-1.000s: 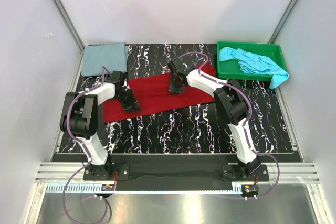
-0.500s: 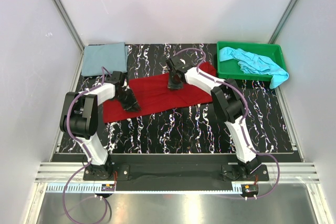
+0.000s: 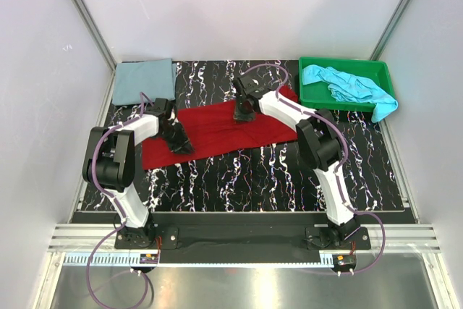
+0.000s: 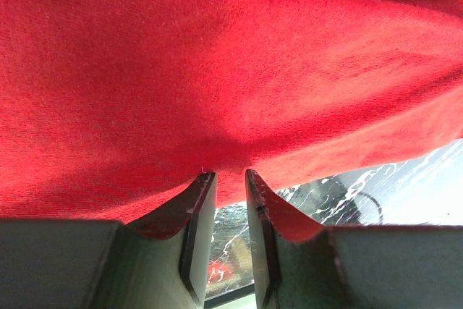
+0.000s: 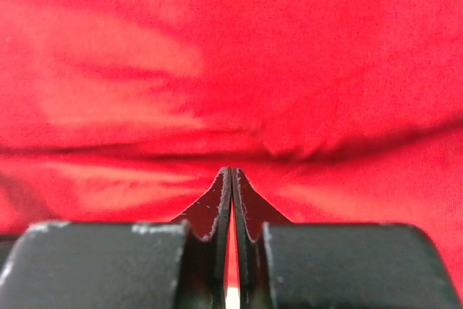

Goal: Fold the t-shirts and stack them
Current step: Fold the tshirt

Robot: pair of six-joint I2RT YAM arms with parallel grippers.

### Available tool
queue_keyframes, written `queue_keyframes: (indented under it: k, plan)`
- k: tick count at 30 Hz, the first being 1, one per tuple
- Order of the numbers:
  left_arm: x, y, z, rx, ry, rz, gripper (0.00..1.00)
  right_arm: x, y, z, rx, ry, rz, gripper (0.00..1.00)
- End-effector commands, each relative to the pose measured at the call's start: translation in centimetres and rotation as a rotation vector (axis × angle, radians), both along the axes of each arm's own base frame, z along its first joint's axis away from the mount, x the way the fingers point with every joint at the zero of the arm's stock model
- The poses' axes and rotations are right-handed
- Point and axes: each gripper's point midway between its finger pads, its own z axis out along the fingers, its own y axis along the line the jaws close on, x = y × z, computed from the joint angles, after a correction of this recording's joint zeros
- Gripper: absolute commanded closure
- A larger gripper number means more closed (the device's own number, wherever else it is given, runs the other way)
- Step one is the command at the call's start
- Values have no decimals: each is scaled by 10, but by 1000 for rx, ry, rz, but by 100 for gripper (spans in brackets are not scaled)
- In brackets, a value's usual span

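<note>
The deep red t-shirt (image 3: 210, 129) lies folded in a long band across the middle of the table. At the near left edge of this t-shirt (image 4: 217, 70), my left gripper (image 3: 182, 147) holds its narrow jaws partly open at the hem (image 4: 230, 173). My right gripper (image 3: 244, 113) is shut, its tips pressed together (image 5: 231, 170) and resting on top of the red cloth (image 5: 231, 56) near its far edge. The grey-blue t-shirt (image 3: 143, 81) lies folded flat at the back left. The turquoise t-shirt (image 3: 347, 85) is crumpled in the tray.
The green tray (image 3: 340, 63) stands at the back right, with turquoise cloth spilling over its right corner. White walls and metal rails enclose the black marbled table (image 3: 239, 179) on three sides. Both arm bases sit at the near edge.
My right gripper has slid a little toward the back and right over the red t-shirt. The left gripper and the other t-shirts have stayed put.
</note>
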Motion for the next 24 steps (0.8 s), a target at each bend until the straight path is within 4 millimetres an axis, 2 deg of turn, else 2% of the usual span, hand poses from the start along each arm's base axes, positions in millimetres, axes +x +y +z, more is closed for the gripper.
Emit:
queue_keyframes:
  k: [1,5,8,19,24]
  plan:
    - [2,1,-6,5,-1,-1,71,-13,14,52,83,-54,18,92]
    - [1,1,-7,7,3,-4,71,-29,22,38,85,-10,44,89]
    - [0,0,-9,5,11,-4,71,-32,22,22,72,23,45,87]
    - [-3,-1,-11,-6,24,-11,71,-23,19,-4,36,44,27,86]
    - [-3,-2,-10,-12,21,-14,71,-16,12,-9,30,47,8,85]
